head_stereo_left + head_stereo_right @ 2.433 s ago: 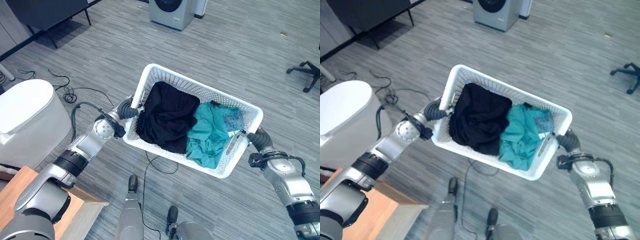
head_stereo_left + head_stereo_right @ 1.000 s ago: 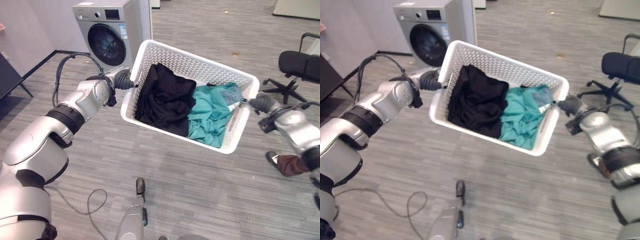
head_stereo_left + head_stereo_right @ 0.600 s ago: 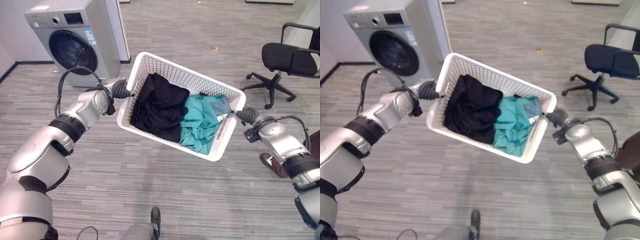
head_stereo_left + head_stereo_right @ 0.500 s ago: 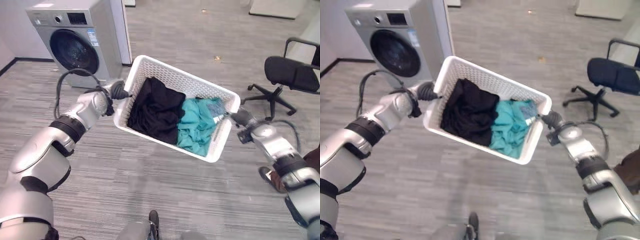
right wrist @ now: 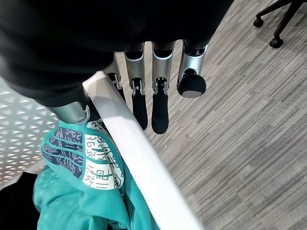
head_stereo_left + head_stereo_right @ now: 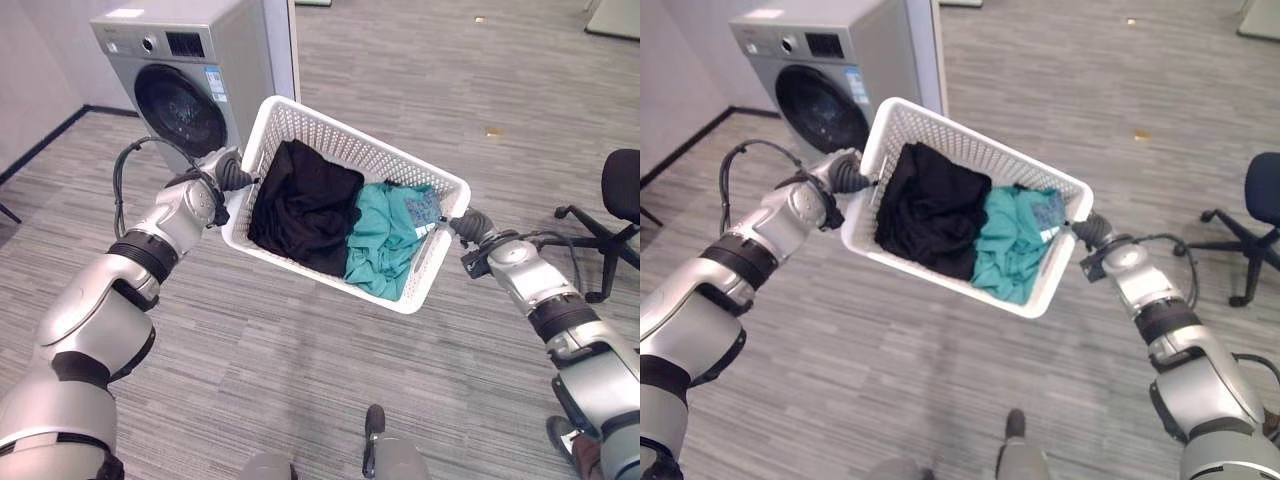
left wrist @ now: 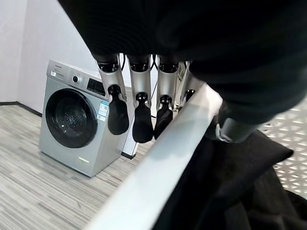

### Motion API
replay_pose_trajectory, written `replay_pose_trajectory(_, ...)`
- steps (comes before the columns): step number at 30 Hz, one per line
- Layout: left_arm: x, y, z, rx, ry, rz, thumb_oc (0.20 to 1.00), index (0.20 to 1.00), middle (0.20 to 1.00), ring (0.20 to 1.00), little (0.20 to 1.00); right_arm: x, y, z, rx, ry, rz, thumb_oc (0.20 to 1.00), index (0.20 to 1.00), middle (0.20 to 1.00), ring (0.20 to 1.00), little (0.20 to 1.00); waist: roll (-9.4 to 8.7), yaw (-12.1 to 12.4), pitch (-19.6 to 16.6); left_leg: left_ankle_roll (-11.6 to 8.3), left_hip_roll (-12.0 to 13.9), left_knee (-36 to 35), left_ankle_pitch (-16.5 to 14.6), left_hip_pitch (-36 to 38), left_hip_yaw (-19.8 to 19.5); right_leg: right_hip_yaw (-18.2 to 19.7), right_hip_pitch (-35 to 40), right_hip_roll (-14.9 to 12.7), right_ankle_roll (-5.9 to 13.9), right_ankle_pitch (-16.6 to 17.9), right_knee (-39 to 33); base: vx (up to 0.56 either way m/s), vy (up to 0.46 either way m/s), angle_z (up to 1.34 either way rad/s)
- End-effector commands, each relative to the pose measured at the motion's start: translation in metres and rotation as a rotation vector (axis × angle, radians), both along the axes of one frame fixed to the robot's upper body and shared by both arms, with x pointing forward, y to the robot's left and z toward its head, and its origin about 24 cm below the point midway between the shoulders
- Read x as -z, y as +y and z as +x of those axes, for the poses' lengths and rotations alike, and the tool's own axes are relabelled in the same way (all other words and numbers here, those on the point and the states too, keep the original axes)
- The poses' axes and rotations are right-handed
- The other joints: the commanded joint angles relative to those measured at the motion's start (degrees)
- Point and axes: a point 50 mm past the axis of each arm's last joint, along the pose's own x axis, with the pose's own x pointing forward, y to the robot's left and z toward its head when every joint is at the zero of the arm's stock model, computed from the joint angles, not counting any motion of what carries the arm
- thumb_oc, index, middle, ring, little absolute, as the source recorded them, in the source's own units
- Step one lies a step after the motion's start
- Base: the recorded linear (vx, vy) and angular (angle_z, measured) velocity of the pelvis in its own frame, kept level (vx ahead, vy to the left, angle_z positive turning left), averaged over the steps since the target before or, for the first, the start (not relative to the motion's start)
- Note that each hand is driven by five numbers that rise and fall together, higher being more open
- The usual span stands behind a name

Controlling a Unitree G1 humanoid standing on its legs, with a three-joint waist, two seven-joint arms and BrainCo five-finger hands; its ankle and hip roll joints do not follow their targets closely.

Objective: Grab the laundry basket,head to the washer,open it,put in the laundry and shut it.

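Note:
A white lattice laundry basket (image 6: 302, 273) hangs in the air in front of me, held at both short ends. It carries a black garment (image 6: 305, 205) and a teal garment (image 6: 383, 242) with a patterned cloth (image 5: 91, 158) by the right rim. My left hand (image 6: 232, 178) pinches the left rim (image 7: 163, 163), fingers (image 7: 136, 115) outside and thumb inside. At the other end, my right hand (image 6: 468, 226) clamps the right rim (image 5: 139, 158) the same way. The grey washer (image 6: 225, 60) stands just beyond the basket's left end, its round dark door (image 6: 180, 110) closed.
A black office chair (image 6: 622, 195) on castors stands at the right edge. Grey plank floor (image 6: 300, 380) spreads below and around the basket. A pale wall (image 6: 30, 90) runs to the left of the washer.
The whole view has swung round as I walked: the washer went from far off to close by the basket's left end. Both hands have kept their hold on the basket.

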Motion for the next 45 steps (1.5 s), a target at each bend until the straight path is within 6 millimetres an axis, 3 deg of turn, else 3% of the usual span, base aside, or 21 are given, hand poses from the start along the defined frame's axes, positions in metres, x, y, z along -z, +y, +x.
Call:
replay_pose_trajectory(1, -0.033, -0.016, 0.001, 0.065, -0.149, -0.049, 0.200, 0.200, 0.200, 0.200, 0.200, -0.047, 0.017, 0.010, -0.088, -0.189, 0.043, 0.200, 0.200, 0.200, 0.200, 0.200, 1.31, -0.45, -6.69, -0.24, 0.69, 0.32, 4.76, -1.12, -0.30, -2.35, 7.99, -3.85, 8.02, -12.02, 2.87, 0.00, -0.102, -0.31)
replay_pose_trajectory(7, -0.028, -0.023, 0.000, 0.084, -0.154, -0.079, 0.200, 0.200, 0.200, 0.200, 0.200, -0.048, 0.015, 0.004, -0.097, -0.226, 0.097, 0.200, 0.200, 0.200, 0.200, 0.200, 0.93, -0.08, -7.35, -1.31, 1.71, -0.68, 5.38, -0.56, -1.36, -2.96, 10.45, -2.80, 7.32, -12.55, 0.81, -0.01, -0.077, 0.01)
replay_pose_trajectory(15, -0.018, -0.026, -0.003, 0.106, -0.139, -0.110, 0.200, 0.200, 0.200, 0.200, 0.200, -0.035, 0.005, -0.008, -0.081, -0.238, 0.192, 0.200, 0.200, 0.200, 0.200, 0.200, 0.84, 0.10, -7.87, -1.73, 2.26, -2.19, 5.96, 0.32, -2.06, -3.51, 11.82, -2.08, 6.99, -12.91, -0.54, -0.02, -0.038, 0.06)
replay_pose_trajectory(28, 0.002, -0.012, -0.009, 0.090, -0.104, -0.129, 0.200, 0.200, 0.200, 0.200, 0.200, -0.005, -0.028, -0.037, 0.016, -0.241, 0.272, 0.200, 0.200, 0.200, 0.200, 0.200, 1.89, -0.10, -8.28, -1.76, 2.71, -4.34, 6.05, 2.10, -1.91, -3.98, 13.69, -2.37, 7.53, -11.79, -3.34, -0.01, 0.002, 0.01)
replay_pose_trajectory(37, 0.007, -0.010, -0.009, 0.077, -0.092, -0.128, 0.200, 0.200, 0.200, 0.200, 0.200, 0.000, -0.037, -0.040, 0.059, -0.236, 0.253, 0.200, 0.200, 0.200, 0.200, 0.200, 1.79, -0.30, -8.54, -1.57, 2.71, -4.88, 6.15, 2.42, -1.61, -3.93, 13.59, -2.65, 7.74, -11.77, -2.98, 0.00, 0.000, 0.00)
replay_pose_trajectory(38, 0.002, 0.000, -0.042, 0.111, -0.304, -0.109, 0.200, 0.200, 0.200, 0.200, 0.200, 0.160, -0.023, -0.153, 0.389, 0.083, 0.535, 0.200, 0.200, 0.200, 0.200, 0.200, 1.92, -4.04, -6.47, -0.70, 2.92, -12.83, 6.18, 0.96, 5.02, -3.77, 9.41, -4.67, 8.44, -10.82, -5.33, 0.00, 0.000, 0.00)
replay_pose_trajectory(45, 0.002, -0.002, -0.042, 0.116, -0.303, -0.102, 0.200, 0.200, 0.200, 0.200, 0.200, 0.156, -0.024, -0.149, 0.376, 0.075, 0.505, 0.200, 0.200, 0.200, 0.200, 0.200, 1.78, -4.03, -6.40, -0.56, 2.90, -12.97, 6.09, 1.26, 4.99, -3.78, 9.47, -4.76, 8.61, -10.67, -5.26, 0.00, 0.001, -0.03)
